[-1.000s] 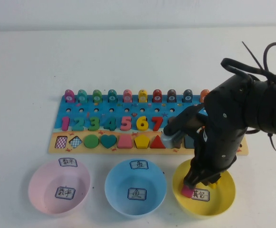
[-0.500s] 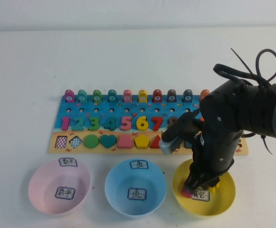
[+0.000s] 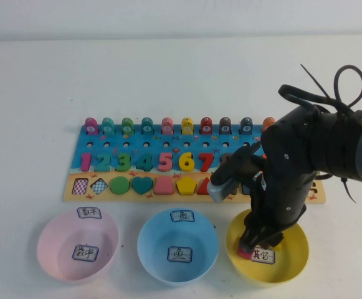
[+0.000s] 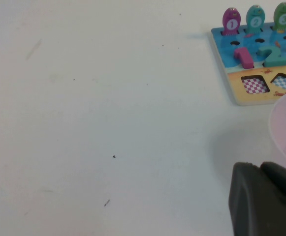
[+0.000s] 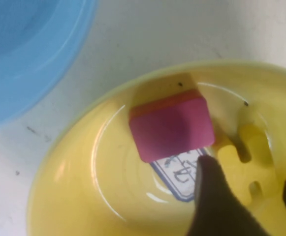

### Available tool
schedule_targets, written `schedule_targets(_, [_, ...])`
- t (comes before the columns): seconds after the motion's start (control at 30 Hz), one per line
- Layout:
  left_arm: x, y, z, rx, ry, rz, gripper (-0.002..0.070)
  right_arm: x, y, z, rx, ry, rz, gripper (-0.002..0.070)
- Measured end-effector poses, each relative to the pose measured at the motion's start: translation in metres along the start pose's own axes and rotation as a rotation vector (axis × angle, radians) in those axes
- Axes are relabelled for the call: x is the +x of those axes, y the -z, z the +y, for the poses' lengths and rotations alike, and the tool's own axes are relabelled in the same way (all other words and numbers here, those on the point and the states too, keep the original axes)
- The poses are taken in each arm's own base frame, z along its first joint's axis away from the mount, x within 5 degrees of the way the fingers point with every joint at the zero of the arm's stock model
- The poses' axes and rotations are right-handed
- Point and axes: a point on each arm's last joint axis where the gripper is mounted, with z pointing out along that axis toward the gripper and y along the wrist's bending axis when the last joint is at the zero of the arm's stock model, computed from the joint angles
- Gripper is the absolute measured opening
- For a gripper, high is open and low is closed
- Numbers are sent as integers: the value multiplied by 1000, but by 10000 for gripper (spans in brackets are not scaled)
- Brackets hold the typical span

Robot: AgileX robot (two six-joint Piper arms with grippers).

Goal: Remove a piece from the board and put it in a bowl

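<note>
My right gripper reaches down into the yellow bowl at the front right. In the right wrist view its fingers are opening around the yellow equals-sign piece, low inside the bowl. A pink block lies on the bowl's bottom label beside it; it also shows in the high view. The board lies behind the bowls, its right end hidden by my arm. My left gripper is shut and empty over bare table left of the board.
A pink bowl and a blue bowl stand in a row left of the yellow one, in front of the board. The blue bowl's rim is close to the yellow bowl. Number and shape pieces fill the board.
My right arm has sunk a little deeper into the yellow bowl and shifted slightly left with the piece. The left arm has not moved.
</note>
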Motion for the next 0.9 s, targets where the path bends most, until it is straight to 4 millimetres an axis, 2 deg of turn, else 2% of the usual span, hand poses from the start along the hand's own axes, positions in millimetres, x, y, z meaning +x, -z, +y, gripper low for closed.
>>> schedule_targets(0.17, [0,0,0,0,0,0,-5,1,2,0,-5,-4,0,315])
schedule_targets(0.27, [0,0,0,0,0,0,-5,5,16,3,-30,-23,-20,307])
schedule_targets(0.4, [0,0,0,0,0,0,-5,16,52,7,-70,-53,-87,239])
schedule_targets(0.5, [0,0,0,0,0,0,-5,29,78,9,-87,-74,-111,134])
schedule_targets(0.6, [0,0,0,0,0,0,-5,42,95,11,-93,-78,-104,35])
schedule_targets(0.8, [0,0,0,0,0,0,-5,68,134,13,-89,-85,-192,-10])
schedule_targets(0.9, [0,0,0,0,0,0,-5,93,152,16,-97,-105,-256,-14])
